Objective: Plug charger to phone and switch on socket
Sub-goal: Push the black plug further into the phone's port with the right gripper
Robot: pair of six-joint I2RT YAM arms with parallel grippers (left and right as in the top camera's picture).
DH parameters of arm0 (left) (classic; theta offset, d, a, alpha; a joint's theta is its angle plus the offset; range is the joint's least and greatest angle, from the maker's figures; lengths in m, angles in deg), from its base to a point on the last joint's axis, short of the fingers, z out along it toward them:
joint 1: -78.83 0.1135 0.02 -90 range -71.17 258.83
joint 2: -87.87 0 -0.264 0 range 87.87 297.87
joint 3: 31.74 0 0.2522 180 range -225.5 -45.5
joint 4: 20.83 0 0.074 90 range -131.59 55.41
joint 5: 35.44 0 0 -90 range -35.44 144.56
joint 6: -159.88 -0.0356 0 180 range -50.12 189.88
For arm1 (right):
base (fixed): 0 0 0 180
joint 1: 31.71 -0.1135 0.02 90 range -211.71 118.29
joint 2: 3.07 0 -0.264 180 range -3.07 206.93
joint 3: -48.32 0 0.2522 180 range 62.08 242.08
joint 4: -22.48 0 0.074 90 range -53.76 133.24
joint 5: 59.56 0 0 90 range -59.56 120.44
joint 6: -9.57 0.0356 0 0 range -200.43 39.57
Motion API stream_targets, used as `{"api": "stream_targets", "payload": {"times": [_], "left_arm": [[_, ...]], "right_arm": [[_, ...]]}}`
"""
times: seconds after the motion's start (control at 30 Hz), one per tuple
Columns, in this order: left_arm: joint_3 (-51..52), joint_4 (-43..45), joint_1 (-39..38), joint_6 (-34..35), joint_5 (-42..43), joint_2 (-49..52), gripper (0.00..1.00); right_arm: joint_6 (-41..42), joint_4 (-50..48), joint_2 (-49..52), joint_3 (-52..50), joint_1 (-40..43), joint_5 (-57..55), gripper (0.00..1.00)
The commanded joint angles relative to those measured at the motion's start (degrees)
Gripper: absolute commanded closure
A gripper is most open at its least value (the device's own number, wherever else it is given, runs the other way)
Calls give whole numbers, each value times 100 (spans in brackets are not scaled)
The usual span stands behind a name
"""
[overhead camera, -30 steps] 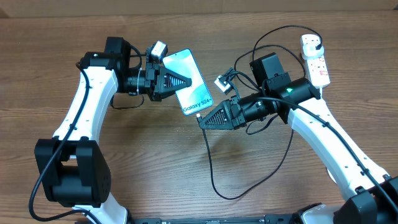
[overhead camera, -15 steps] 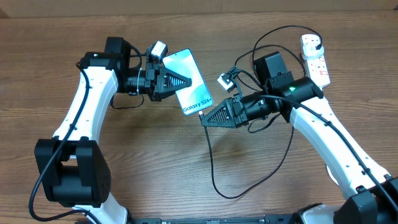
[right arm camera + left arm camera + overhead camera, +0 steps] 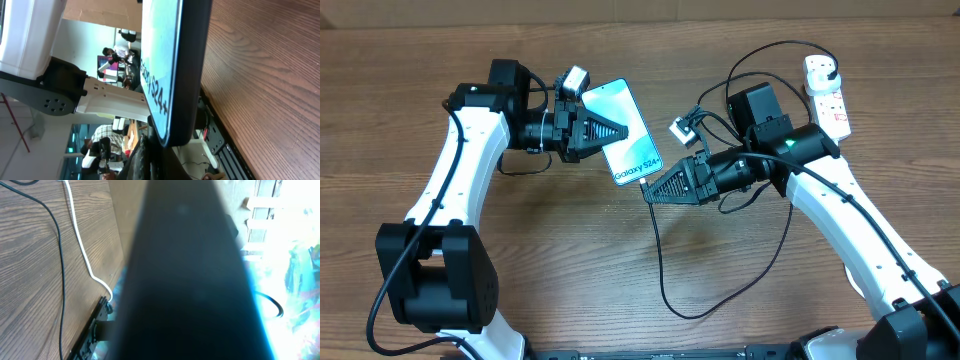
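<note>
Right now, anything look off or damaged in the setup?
Nothing damaged or spilled. The phone sits askew, clamped at a slant in the left gripper, right gripper at its lower end with the charger. The charger's slack lies in a loose loop across the table.

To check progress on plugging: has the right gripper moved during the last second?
Yes, slightly. In the overhead view, the right gripper shifted a little toward the socket, near the phone bottom edge.

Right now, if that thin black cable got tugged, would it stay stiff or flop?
Probably floppy: the charger sags in a loose loop over the table. Likely light, too: it trails freely from the right end effector.
</note>
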Motion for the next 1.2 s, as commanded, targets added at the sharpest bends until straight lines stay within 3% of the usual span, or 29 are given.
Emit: {"api": "stream_targets", "payload": {"times": [0.0,0.73,1.17], "left_arm": [[-173,17,-39,-72,260,-188,96],[-170,22,-149,-76,260,-188,96],[-173,20,-190,-201,260,-188,96]], "right_arm": [[57,-52,13,-9,15,17,96],[210,-153,81,-9,24,20,96],[756,-817,81,-9,22,20,96]]}}
